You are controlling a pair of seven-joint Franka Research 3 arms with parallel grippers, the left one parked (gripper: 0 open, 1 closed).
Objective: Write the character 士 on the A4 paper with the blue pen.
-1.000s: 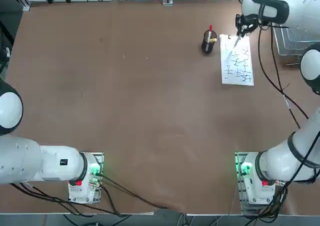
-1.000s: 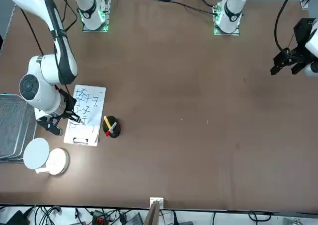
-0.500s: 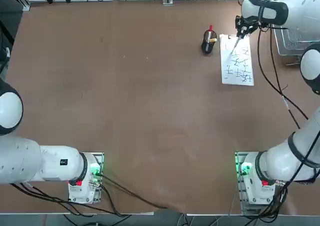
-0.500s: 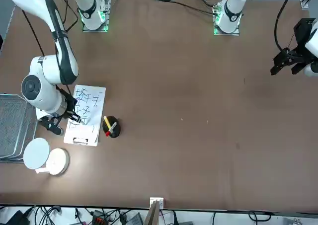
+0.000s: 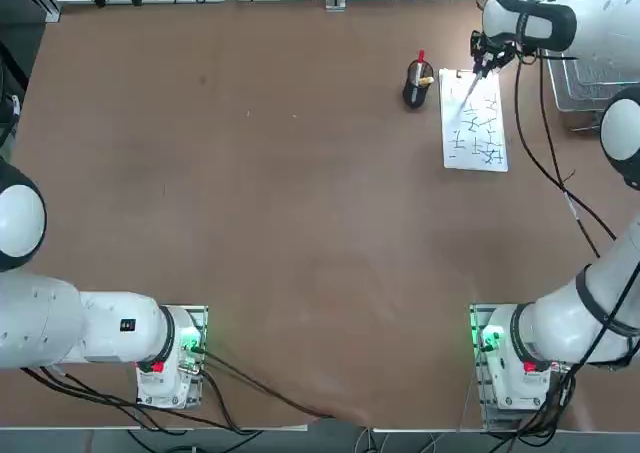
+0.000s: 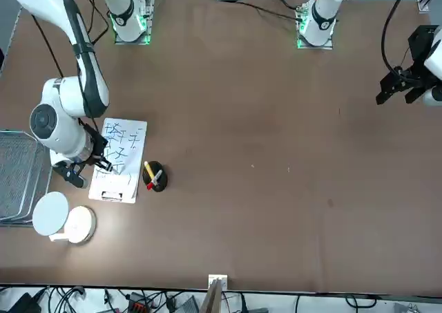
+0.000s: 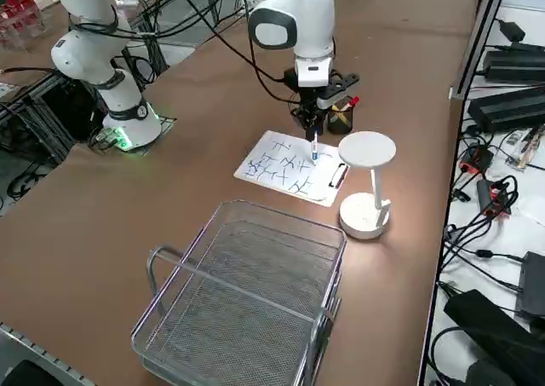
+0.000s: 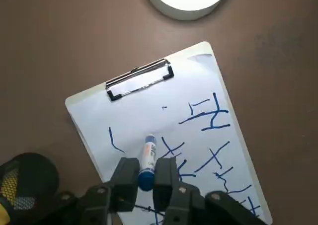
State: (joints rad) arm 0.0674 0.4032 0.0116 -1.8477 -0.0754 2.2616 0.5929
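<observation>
The A4 paper (image 5: 476, 123) (image 8: 149, 113) lies clipped on a board at the far right of the table, covered in blue handwritten strokes. Its metal clip (image 8: 140, 79) is at the short edge toward the far side. My right gripper (image 5: 482, 61) (image 7: 311, 118) (image 8: 147, 168) hangs over the clip end of the sheet, shut on the blue pen (image 8: 148, 153) (image 7: 313, 147). The pen points down at a bare patch of paper just below the clip. Whether its tip touches the sheet cannot be told.
A black pen cup (image 5: 417, 83) (image 8: 22, 173) holding a red-topped pen stands just left of the paper. A white desk lamp (image 7: 366, 181) (image 6: 54, 215) stands beyond the clip end. A wire basket (image 7: 247, 301) (image 5: 580, 83) sits to the right of the sheet.
The right gripper with the pen has not moved. Nothing else moved either.
</observation>
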